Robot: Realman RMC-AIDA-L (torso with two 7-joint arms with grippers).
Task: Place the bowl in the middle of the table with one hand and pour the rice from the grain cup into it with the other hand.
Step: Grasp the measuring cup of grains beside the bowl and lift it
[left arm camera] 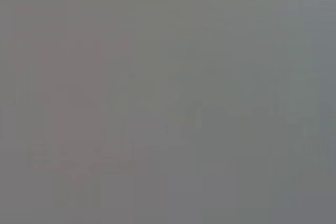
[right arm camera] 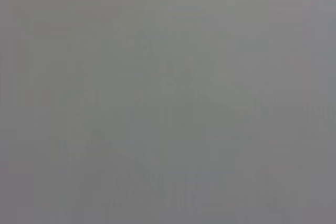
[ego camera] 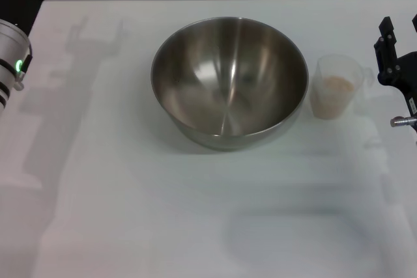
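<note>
**Bowl mid-table, cup of rice beside it, both arms off to the sides**

Fingers of the right gripper (ego camera: 399, 27) show as two black prongs at the far right edge of the head view, standing apart w/ an open gap between them and nothing held. That gripper sits just beside the grain cup (ego camera: 335, 86), on the cup's right, not touching it. Left arm (ego camera: 13, 63) is at the far left edge, well apart from everything; only its silver wrist section w/ a green light, black gripper body and part of a finger show, so can't tell its finger state.

Cup stands upright on the table (ego camera: 130, 213), w/ rice (ego camera: 339, 84) as a pale beige mass inside. Bowl (ego camera: 229, 83) sits upright about mid-table, just left of the cup, w/ a small gap between; inside looks bare and shiny.

Both wrist views show only flat grey, no detail.
</note>
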